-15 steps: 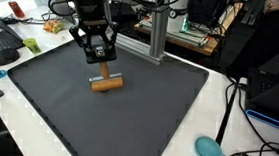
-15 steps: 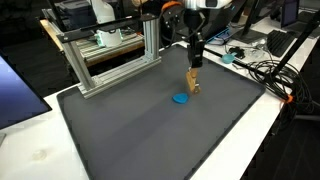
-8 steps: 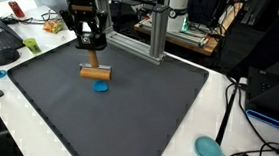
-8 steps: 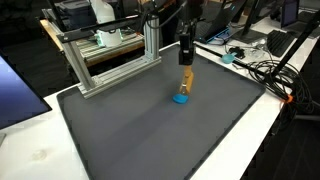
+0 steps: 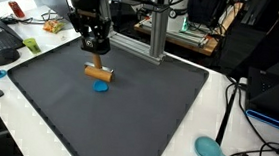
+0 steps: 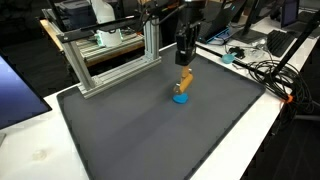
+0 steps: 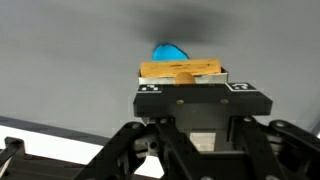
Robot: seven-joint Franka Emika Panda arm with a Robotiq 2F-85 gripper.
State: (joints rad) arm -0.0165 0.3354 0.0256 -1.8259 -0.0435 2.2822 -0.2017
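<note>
The gripper (image 5: 96, 61) has carried the wooden roller (image 5: 99, 73) a short way over the mat (image 5: 147, 109). It now sits just beside the blue disc (image 5: 101, 86), with the jaws clamped on the roller.

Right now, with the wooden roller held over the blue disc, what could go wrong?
1. The hand holds the wooden roller hanging slightly tilted; it might twist or slip out.
2. The blue disc lies just below; a descent could push it aside or leave the roller resting unevenly.
3. The aluminium frame stands close behind; a wide swing might clip it.
</note>
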